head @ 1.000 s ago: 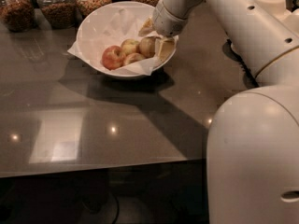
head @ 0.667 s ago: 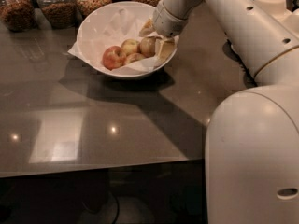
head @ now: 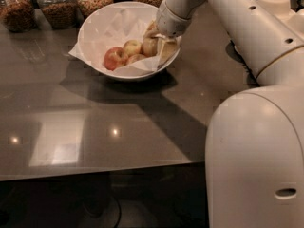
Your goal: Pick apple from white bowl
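The white bowl [head: 97, 30] stands at the back of the dark table, lined with crinkled white paper whose corners stick out over the rim. Several apples lie in it: a red one [head: 114, 57], a small pale yellow one [head: 132, 46], another small one [head: 136, 59], and the large golden-tan apple [head: 149, 46] at the right side. My gripper [head: 159, 42] reaches down into the bowl's right side, right at the golden-tan apple and partly covering it. The arm comes in from the upper right.
Several glass jars of nuts and grains [head: 57, 6] line the table's back edge behind the bowl. A white rounded object [head: 275, 4] sits at the far right. My own white body [head: 256, 156] fills the front right. The table's front edge [head: 95, 172] runs across the lower view.
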Tool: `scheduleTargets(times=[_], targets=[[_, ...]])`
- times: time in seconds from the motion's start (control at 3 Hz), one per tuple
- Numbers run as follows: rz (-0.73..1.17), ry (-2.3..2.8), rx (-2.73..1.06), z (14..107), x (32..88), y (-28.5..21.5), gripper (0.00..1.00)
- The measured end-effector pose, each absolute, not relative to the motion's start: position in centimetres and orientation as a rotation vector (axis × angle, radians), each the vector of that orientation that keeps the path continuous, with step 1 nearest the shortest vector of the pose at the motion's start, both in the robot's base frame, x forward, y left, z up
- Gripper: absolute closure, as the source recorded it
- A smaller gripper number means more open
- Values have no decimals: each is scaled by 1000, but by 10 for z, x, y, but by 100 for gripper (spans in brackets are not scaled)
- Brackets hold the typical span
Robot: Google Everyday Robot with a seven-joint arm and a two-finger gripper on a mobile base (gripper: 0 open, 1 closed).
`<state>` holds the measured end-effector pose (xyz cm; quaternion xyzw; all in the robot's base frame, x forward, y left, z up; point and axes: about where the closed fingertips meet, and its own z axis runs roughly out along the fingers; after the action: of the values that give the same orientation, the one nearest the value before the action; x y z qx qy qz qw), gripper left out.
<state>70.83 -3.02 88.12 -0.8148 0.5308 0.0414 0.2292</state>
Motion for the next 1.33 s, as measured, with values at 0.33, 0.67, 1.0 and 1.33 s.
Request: scheduleTargets(times=[0.33,0.67,1.0,1.33], targets=[[111,1464,-2239,884,708,-30,87],[86,1442,-2227,903,707,-25,100],[38,1396,-2214,932,708,-17,100],[-1,1356,-2198,956,707,-13,100]])
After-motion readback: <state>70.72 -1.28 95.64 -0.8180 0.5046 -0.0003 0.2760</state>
